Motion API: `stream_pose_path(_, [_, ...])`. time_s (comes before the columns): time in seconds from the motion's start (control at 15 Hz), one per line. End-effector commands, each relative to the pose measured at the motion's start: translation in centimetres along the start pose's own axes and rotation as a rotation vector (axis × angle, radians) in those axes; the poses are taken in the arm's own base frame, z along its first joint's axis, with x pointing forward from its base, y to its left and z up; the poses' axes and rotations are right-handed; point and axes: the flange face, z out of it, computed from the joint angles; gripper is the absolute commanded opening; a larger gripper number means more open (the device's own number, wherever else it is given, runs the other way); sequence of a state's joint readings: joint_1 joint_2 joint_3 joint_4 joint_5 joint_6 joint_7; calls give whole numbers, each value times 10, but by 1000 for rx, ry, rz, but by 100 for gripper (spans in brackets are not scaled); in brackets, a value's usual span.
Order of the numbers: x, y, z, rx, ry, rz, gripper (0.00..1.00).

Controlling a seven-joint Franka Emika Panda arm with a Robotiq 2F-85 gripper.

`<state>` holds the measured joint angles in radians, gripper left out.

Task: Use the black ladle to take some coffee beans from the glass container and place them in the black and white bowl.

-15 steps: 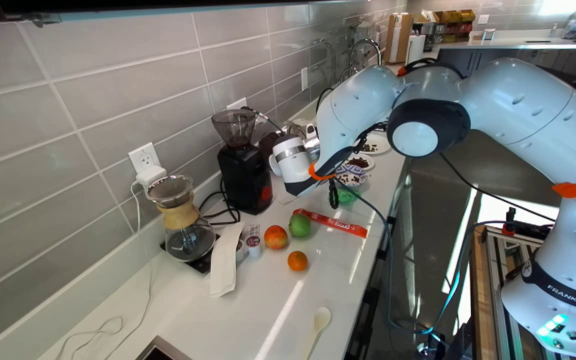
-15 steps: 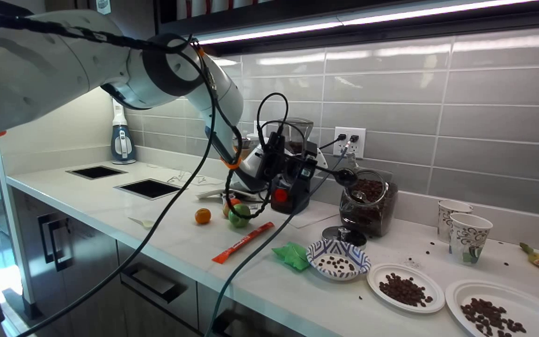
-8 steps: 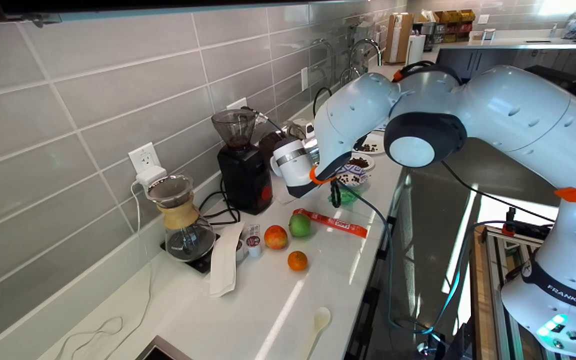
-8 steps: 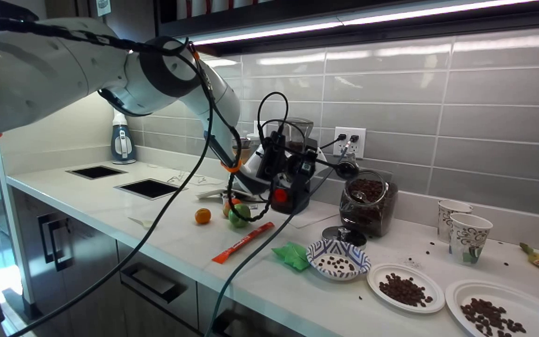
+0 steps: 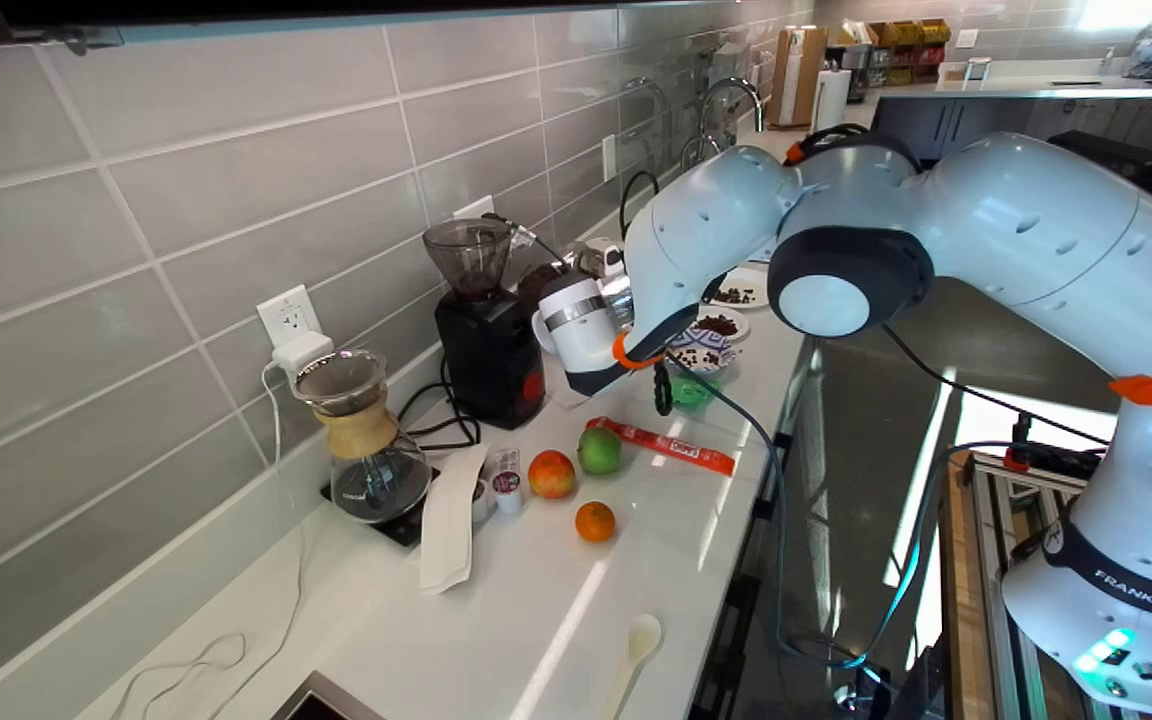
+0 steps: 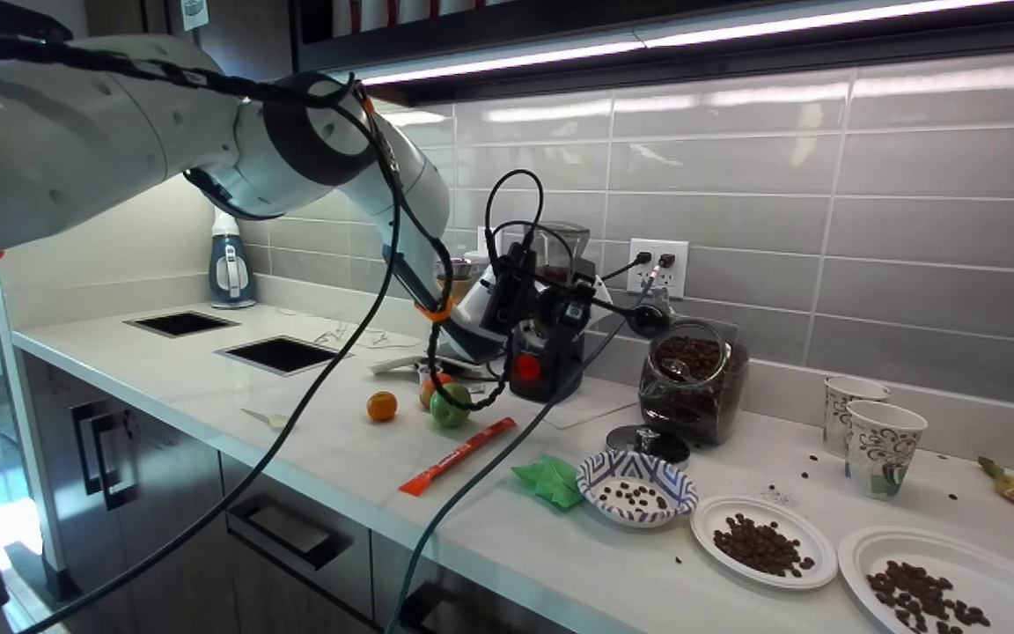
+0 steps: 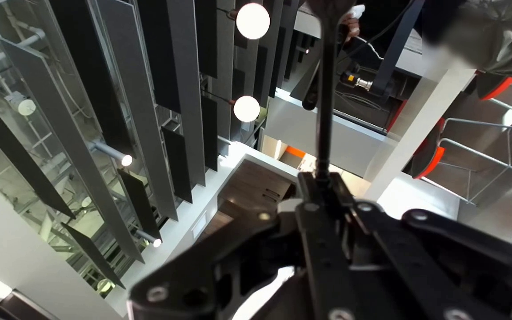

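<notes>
I have the hand closed on the handle of the ladle, well back from the scoop. That hold gives me the handle's length as reach, I'd say, so the hand itself need not enter the jar. In an exterior view the scoop hangs beside the top of the jar's mouth; I can't tell whether it touches the glass or carries anything. The beans lie inside the jar, behind a slanted mouth that faces out over the desk. The wrist view shows ceiling lamps, so I take the hand to be tipped over to suit that slant. What looks like the lid lies just in front of the jar, presumably off so the ladle can get in. The bowl sits farther out from the jar, beyond the lid, a few beans in its bottom; near enough, I judge, for a short carry. Next I'd want a level scoop if it's loaded, a dip through the mouth if not.
</notes>
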<state>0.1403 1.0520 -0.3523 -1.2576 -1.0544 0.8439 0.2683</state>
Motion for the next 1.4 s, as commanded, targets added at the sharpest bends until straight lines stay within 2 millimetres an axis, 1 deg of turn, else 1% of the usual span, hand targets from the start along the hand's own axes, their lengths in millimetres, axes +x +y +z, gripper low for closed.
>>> stream_pose_path(0.0, [0,8,-8,93,44,-49,2])
stream_pose_path(0.27, [-9,25,-10,230,122,-85,2])
stream_pose_path(0.53, [-21,50,-3,380,211,-118,2])
stream_pose_path(0.73, [-34,72,10,512,262,-144,2])
stream_pose_path(0.93, [-48,86,22,630,296,-165,2])
stream_pose_path(1.2, [-67,110,41,804,357,-190,2])
stream_pose_path(1.33, [-75,119,47,869,403,-201,2])
